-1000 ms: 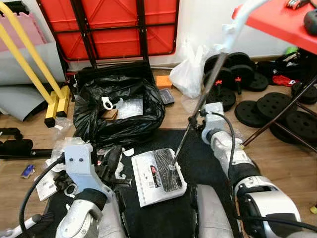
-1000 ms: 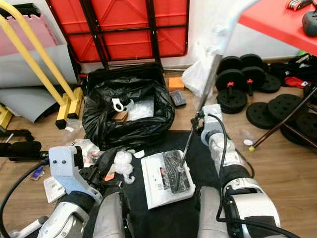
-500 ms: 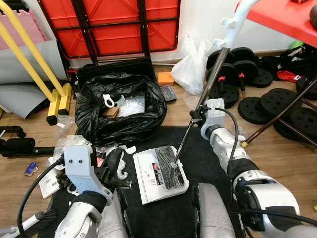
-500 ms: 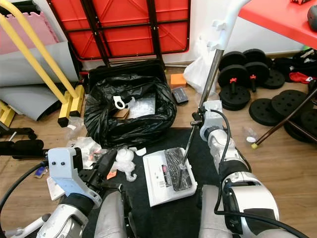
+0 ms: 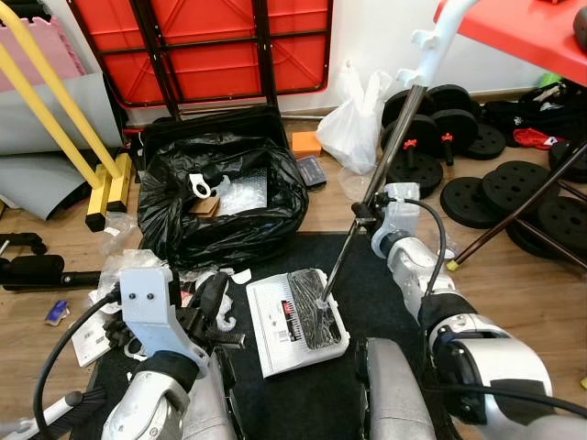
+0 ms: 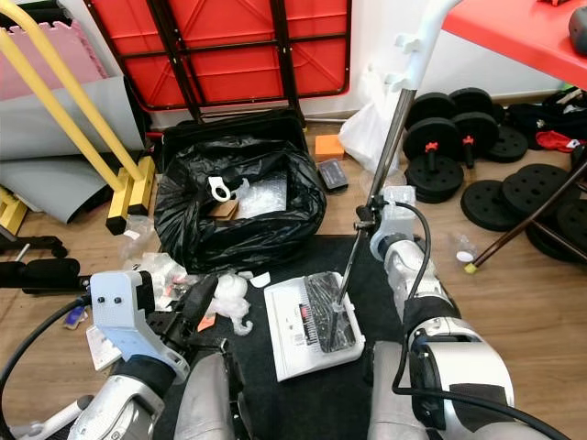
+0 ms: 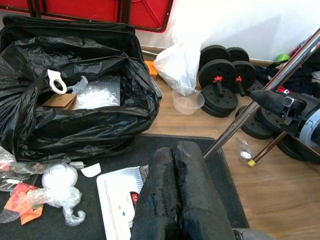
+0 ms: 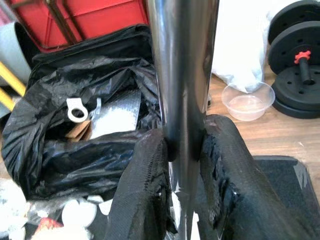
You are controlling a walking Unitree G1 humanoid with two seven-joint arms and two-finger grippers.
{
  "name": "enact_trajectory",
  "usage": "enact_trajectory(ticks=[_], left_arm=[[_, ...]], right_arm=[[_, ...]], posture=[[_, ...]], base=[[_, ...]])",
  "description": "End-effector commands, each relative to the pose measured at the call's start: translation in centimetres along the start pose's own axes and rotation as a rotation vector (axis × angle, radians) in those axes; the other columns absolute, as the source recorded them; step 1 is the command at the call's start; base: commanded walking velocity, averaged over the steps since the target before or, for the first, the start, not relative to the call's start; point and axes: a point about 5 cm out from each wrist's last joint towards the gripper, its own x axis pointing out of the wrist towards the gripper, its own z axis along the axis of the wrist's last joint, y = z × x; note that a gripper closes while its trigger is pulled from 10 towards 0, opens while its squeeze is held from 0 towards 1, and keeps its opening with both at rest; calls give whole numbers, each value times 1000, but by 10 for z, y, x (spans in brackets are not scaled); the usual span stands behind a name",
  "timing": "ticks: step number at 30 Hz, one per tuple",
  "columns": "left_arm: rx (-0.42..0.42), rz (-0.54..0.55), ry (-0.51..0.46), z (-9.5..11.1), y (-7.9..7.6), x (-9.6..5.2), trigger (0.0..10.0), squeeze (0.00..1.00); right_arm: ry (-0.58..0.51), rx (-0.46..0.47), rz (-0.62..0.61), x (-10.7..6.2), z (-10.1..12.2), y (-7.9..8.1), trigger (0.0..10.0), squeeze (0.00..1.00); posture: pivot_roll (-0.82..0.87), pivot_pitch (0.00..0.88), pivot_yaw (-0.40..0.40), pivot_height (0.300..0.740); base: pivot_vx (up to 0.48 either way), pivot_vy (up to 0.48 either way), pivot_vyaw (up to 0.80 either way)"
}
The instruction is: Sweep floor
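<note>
A white long-handled dustpan point(image 5: 295, 316) lies on the black mat point(image 5: 385, 275) between my arms, with a dark, plastic-wrapped panel on it. Its metal pole point(image 5: 367, 197) rises up and to the right to a white handle. My right gripper point(image 5: 362, 218) is shut on the pole low down; in the right wrist view the pole point(image 8: 182, 75) sits clamped between both black fingers point(image 8: 145, 190). My left gripper point(image 5: 213, 307) hangs low at the left with its fingers point(image 7: 175, 195) pressed together and nothing in them. Loose white plastic scraps point(image 7: 60, 185) lie beside it on the mat.
An open black rubbish bag point(image 5: 220, 197) holding scraps stands just beyond the mat. A white plastic bag point(image 5: 353, 124), a clear bowl point(image 7: 188, 100) and weight plates point(image 5: 514, 197) lie to the right. A red table point(image 5: 532, 37) with its leg point(image 5: 514, 215) overhangs the right; a yellow frame point(image 5: 64, 119) stands at the left.
The view has shifted slightly. My right gripper keeps its hold on the pole, the dustpan stays on the mat, and the left gripper has not moved.
</note>
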Motion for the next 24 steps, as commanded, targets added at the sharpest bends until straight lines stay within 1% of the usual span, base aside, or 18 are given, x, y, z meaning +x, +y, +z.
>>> enact_trajectory(ticks=[1,2,3,4,5,6,7,8,9,10,13,14,16,18,24], left_arm=[[1,12,8,-3,3,0,10000,0],[1,12,8,-3,3,1,10000,0],[1,12,8,-3,3,1,10000,0],[0,13,5,-4,3,2,10000,0],[-1,14,3,-4,4,3,10000,0],[-2,16,0,-4,4,5,10000,0],[-2,17,-3,-5,4,6,10000,0],[-2,17,-3,-5,4,6,10000,0],[-2,17,-5,-5,5,7,10000,0],[-2,17,-5,-5,5,7,10000,0],[-2,19,-11,-6,6,11,10000,0],[-2,19,-11,-6,6,11,10000,0],[-2,20,-15,-7,6,14,10000,0],[-1,21,-18,-8,7,16,10000,0],[-3,29,-26,-9,8,20,10000,0]], right_arm=[[-179,27,9,9,45,5,0,0],[-205,32,11,10,52,6,0,0],[-205,32,11,10,52,6,0,0],[-234,34,20,11,62,6,706,0],[-259,32,28,12,71,7,7529,0],[-296,35,38,12,83,8,10000,0],[-326,45,47,11,94,8,10000,0],[-326,45,47,11,94,8,10000,0],[-343,57,53,11,101,9,10000,0],[-343,57,53,11,101,9,10000,0],[-366,141,78,9,117,12,10000,0],[-366,141,78,9,117,12,10000,0],[-398,181,95,7,128,13,10000,0],[-441,230,103,4,137,12,10000,0],[-461,261,106,1,145,11,10000,0]], posture=[[26,158,-7,545],[26,158,-7,545],[26,158,-7,545],[16,149,-12,545],[14,147,-13,545],[7,139,-16,545],[0,129,-19,545],[0,129,-19,545],[-2,127,-19,545],[-2,127,-19,545],[-15,107,-25,545],[-15,107,-25,545],[-20,98,-27,545],[-27,86,-30,555],[-30,62,-39,575]], base=[[0,0,0],[0,0,0],[0,0,0],[0,0,0],[0,0,0],[0,0,0],[0,0,0],[0,0,0],[0,0,0],[0,0,0],[0,0,0],[0,0,0],[0,0,0],[0,0,0],[0,0,0]])
